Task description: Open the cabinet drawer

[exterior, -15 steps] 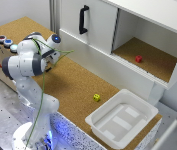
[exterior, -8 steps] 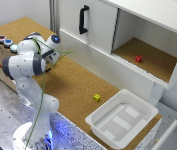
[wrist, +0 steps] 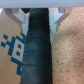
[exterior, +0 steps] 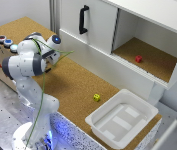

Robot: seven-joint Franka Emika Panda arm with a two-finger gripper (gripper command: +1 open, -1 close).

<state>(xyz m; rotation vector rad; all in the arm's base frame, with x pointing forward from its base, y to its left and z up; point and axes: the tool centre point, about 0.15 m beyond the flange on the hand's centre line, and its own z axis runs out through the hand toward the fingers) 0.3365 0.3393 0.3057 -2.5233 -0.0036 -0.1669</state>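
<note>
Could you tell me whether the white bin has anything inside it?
No, the white bin looks empty in the exterior view; the small yellow object lies beside it.

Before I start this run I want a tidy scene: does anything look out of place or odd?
Two small items lie loose: a yellow cube on the cork counter near the white bin, and a red cube inside the open cabinet compartment. The cabinet drawer looks shut.
</note>
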